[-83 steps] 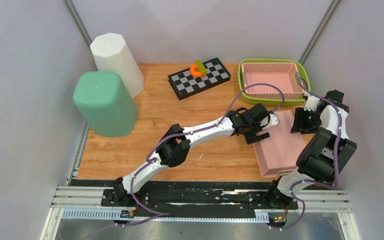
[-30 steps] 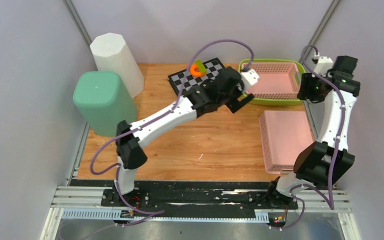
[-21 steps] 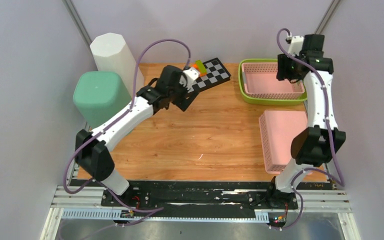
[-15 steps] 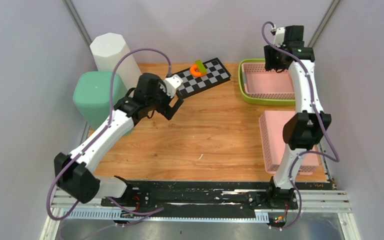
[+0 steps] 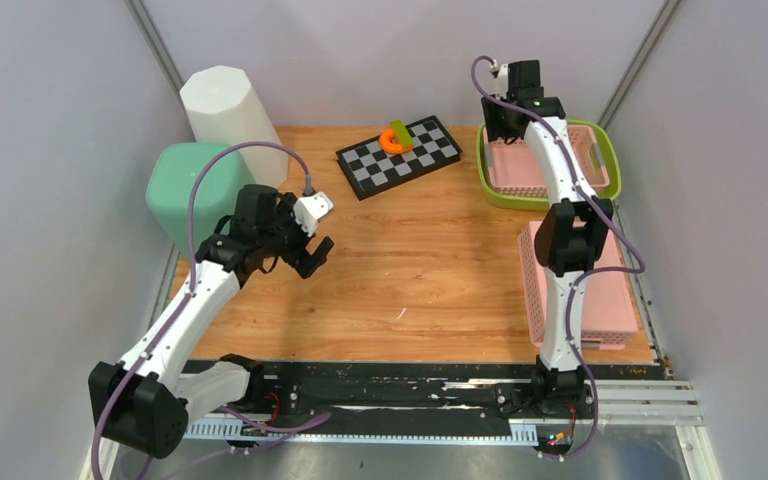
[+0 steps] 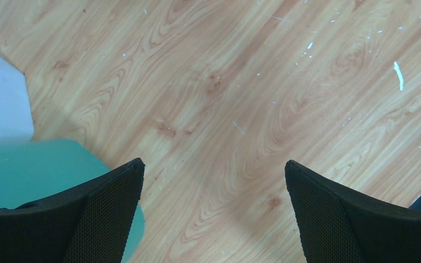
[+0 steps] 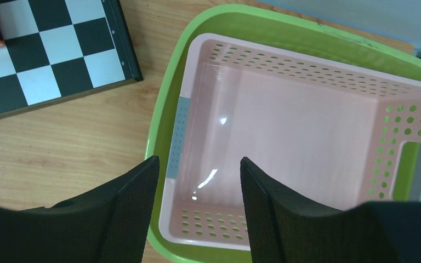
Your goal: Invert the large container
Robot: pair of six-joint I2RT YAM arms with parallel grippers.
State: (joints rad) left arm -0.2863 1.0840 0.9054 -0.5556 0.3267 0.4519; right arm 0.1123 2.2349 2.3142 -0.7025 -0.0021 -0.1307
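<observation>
A lime-green tub (image 5: 603, 142) stands open side up at the back right, with a pink perforated basket (image 5: 585, 172) nested in it. It is the widest container that stands upright here. My right gripper (image 5: 497, 122) hangs above the tub's left end, open and empty. In the right wrist view the gripper (image 7: 197, 160) frames the near-left corner of the pink basket (image 7: 296, 131) and the green rim (image 7: 235, 16). A second pink basket (image 5: 610, 300) lies bottom up at the front right. My left gripper (image 5: 312, 232) is wide open over bare wood.
A mint-green bin (image 5: 205, 205) and a white bin (image 5: 230, 115) stand bottom up at the left; the mint bin (image 6: 27, 170) sits just beside my left fingers. A checkerboard (image 5: 400, 160) with an orange and green piece (image 5: 395, 138) lies at the back.
Both arms left the overturned pink basket. The left arm swung far left to the mint bin. The right arm rose and reached back over the green tub's left end.
</observation>
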